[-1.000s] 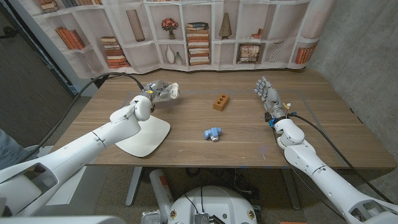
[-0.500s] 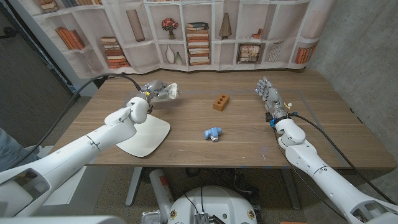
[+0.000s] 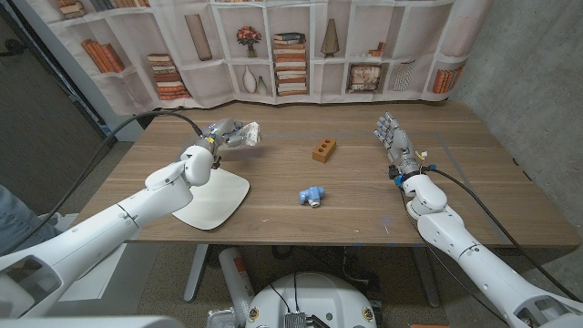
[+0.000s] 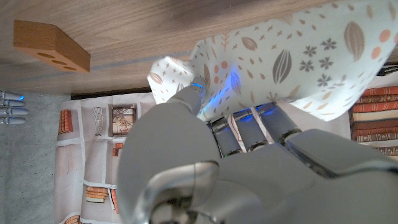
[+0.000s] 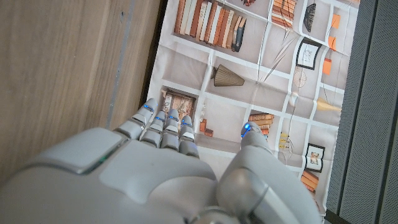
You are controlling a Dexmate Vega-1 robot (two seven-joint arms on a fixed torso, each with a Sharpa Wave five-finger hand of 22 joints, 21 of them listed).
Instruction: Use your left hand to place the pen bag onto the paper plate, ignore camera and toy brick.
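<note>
- Your left hand (image 3: 219,136): fingers closed around the patterned pen bag (image 3: 240,135), beyond the paper plate (image 3: 219,198).
- Your right hand (image 3: 393,141): fingers straight, close together, holding nothing.

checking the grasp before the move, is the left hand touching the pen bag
Touching. The left wrist view shows the left hand's fingers pressed into the patterned pen bag; the head view shows the bag held beyond the paper plate.

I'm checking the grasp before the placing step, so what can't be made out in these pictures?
- Head view: the left hand covers part of the white patterned fabric pen bag; contact with the table is unclear.
- Left wrist view: the pen bag is cut off by the edge.
- Head view: the left arm hides part of the white paper plate.
</note>
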